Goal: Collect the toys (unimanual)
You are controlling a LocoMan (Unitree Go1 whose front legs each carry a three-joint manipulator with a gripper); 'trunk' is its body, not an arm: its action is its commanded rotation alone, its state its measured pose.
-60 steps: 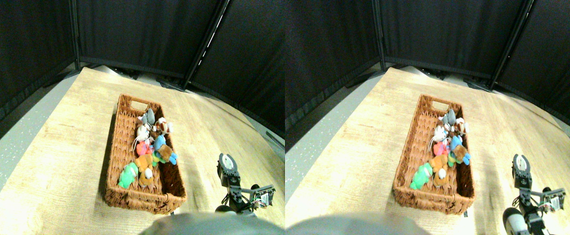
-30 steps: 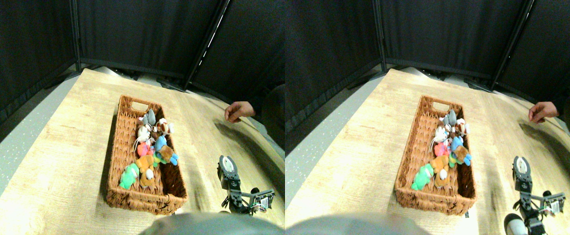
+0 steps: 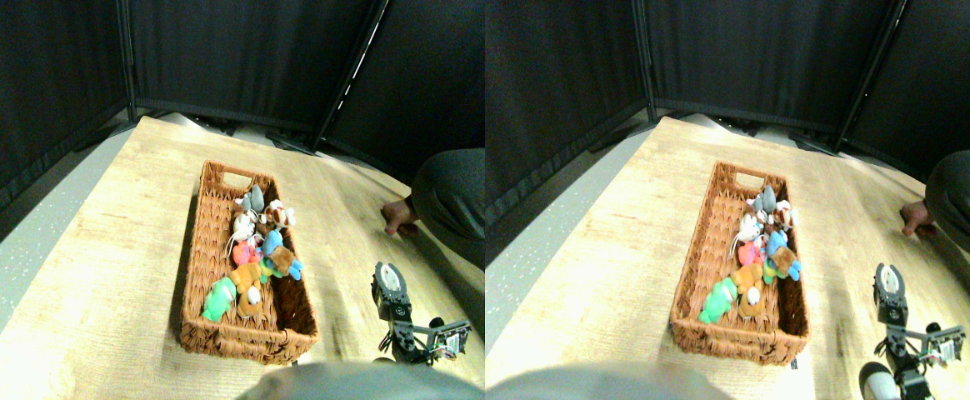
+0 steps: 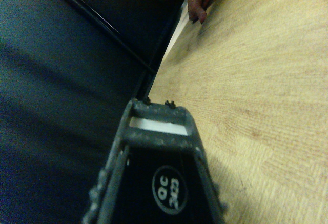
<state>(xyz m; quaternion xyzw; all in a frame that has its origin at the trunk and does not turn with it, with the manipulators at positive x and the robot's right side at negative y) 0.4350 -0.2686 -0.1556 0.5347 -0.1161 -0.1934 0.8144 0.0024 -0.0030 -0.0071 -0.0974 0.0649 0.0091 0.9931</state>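
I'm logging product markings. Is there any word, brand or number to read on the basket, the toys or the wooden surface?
None can be read.
basket: plain wicker, no tag or print visible.
toys: too small to show any label.
wooden surface: bare grain, no marking.

Toys [image 3: 256,250]: small plush animals heaped along the right side of the wicker basket [image 3: 202,250]. Grey and white figures at the far end, red-pink, blue and brown mid-heap, orange and green [image 3: 218,300] nearest. All lying loose, touching.
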